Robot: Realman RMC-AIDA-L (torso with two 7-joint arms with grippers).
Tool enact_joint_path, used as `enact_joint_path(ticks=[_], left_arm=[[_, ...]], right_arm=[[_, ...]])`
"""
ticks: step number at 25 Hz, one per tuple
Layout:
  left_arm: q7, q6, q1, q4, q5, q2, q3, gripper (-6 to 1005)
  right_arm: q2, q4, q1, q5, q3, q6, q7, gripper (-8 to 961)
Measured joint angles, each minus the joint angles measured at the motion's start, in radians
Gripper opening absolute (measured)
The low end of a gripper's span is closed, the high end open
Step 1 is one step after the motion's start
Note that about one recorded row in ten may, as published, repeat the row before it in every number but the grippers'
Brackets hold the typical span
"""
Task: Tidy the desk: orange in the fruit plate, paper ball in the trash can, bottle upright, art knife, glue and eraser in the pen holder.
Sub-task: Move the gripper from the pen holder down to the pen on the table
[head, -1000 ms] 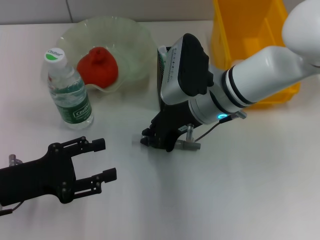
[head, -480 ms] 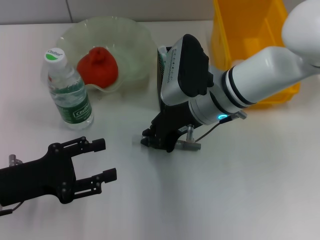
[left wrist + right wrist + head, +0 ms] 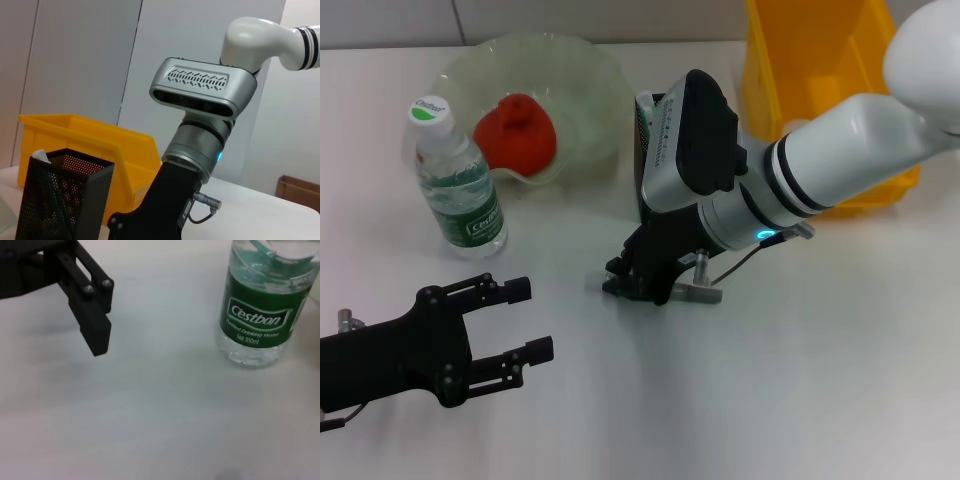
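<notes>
Desk: white, seen from the head camera.

Bottle: upright at 10 o'clock, green label, white cap; just beside the fruit plate's near rim.

Fruit plate: pale green, wavy rim, at 11 o'clock. It holds a red-orange fruit.

Pen holder: black mesh, near centre toward 12 o'clock, largely hidden by the right arm; something pale shows inside it in the left wrist view.

Yellow bin: at 1 o'clock, behind the right arm.

Right gripper: just on the near side of the pen holder, pointing down, tips at or just above the desk. How far its claw is open, or whether it holds anything, cannot be told.

Left gripper: at 8 o'clock, low over the desk, claw spread wide, holding nothing; well apart from the bottle.
</notes>
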Motion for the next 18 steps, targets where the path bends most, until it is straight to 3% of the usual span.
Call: enact_joint_path(ticks=[18], left_arm=[[-0.004,0.0,0.001,0.0,0.0,0.0,0.0,738]], right_arm=[[0.0,0.009,0.0,-0.002,-0.002,0.002,-0.01,223]])
